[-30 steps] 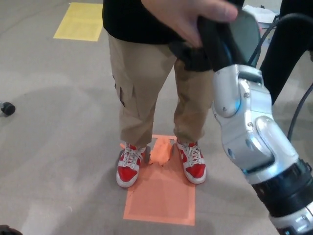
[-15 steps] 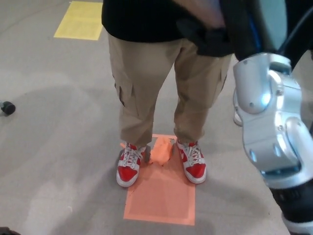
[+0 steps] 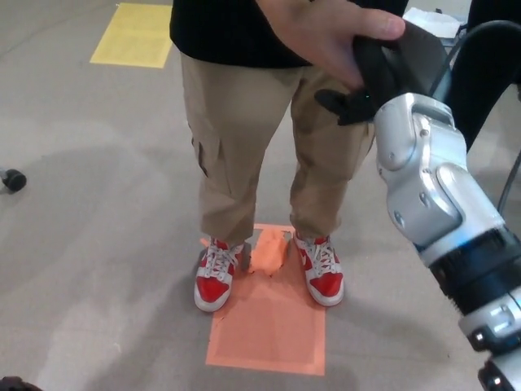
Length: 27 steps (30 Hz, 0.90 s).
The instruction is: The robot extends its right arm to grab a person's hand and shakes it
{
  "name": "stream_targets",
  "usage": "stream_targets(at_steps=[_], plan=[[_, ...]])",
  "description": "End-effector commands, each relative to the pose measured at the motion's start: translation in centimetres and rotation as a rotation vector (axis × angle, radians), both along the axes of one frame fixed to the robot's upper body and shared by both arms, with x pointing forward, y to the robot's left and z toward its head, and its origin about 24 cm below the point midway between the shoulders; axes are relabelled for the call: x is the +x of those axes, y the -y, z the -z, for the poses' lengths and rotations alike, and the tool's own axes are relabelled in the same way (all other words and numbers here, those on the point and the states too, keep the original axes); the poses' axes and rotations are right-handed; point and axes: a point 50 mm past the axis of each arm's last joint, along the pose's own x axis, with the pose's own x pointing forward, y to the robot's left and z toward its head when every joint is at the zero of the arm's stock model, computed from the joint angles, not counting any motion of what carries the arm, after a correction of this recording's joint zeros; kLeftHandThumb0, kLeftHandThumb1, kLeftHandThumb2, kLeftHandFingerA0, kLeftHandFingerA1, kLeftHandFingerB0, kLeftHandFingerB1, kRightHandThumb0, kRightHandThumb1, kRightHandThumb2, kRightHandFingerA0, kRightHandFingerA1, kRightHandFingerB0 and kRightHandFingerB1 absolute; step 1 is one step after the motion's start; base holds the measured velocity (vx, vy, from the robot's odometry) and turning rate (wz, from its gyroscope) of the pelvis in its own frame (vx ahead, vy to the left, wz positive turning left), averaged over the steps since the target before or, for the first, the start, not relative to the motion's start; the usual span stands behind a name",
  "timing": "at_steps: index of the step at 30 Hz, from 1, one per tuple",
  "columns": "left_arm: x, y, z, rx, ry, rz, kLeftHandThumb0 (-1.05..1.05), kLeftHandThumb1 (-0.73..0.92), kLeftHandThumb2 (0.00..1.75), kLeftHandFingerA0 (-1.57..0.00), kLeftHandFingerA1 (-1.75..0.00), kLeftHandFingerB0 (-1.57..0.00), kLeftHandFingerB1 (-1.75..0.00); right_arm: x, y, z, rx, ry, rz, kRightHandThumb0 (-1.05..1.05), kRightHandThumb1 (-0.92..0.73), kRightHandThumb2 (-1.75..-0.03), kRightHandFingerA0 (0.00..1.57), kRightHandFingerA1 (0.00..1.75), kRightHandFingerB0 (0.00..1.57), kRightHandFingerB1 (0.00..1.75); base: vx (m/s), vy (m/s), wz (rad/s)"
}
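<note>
A person in a black shirt, tan trousers and red-and-white shoes [image 3: 216,281] stands in front of me. The person's hand [image 3: 326,32] reaches in from the top and wraps over my right hand [image 3: 383,69]. My black right hand is half open under the person's hand, its fingers curled beneath the palm. My silver right forearm [image 3: 431,195] rises from the lower right up to the clasp. My left hand just shows in the bottom left corner.
The person stands on an orange floor mat [image 3: 269,322] with a torn orange piece between the shoes. A yellow mat [image 3: 134,34] lies at the top left. A black caster [image 3: 11,179] sits at the left edge. Black cables hang at the right.
The clasped hands went up, nearly out of the picture, half a second ago and have now come back down, close to where they were a second ago. The person's feet stayed put.
</note>
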Motion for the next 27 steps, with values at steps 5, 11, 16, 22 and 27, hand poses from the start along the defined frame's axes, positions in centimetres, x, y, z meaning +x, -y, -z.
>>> stream_targets(at_steps=[5,11,16,22,27], plan=[[0.0,-0.7,-0.6,0.006,0.027,0.016,-0.79,0.80,1.18,-0.02,-0.43,-0.06,-0.46,0.8,0.7,9.0,-0.010,-0.332,-0.081,-0.34,-0.59,-0.56,0.75,0.57,0.59,0.47,0.00,0.000,0.00],[0.5,-1.0,-1.1,0.033,0.032,0.033,-0.37,0.51,1.13,0.00,-0.50,0.00,-0.48,0.1,1.1,1.0,0.105,0.003,-0.210,-0.37,-0.62,-0.58,0.71,0.49,0.59,0.43,0.00,0.000,0.00],[0.5,-1.2,-1.1,0.048,0.027,0.003,-0.90,0.92,0.76,-0.14,-0.33,-0.21,-0.34,-4.6,0.9,-5.2,0.228,0.265,-0.357,-0.34,-0.60,-0.57,0.71,0.49,0.59,0.44,0.00,0.000,0.00],[0.3,-1.1,-0.9,0.049,0.012,0.032,-0.37,0.50,1.13,0.00,-0.50,0.00,-0.48,-11.8,1.1,-11.2,0.289,0.522,-0.496,-0.34,-0.59,-0.57,0.76,0.50,0.62,0.46,0.00,0.000,0.00],[0.1,-1.2,-0.9,0.022,0.027,0.015,-0.85,0.84,1.21,-0.04,-0.37,-0.12,-0.39,-16.7,1.9,-13.7,0.304,0.652,-0.553,-0.35,-0.57,-0.56,0.75,0.45,0.62,0.42,0.00,0.000,0.00]])
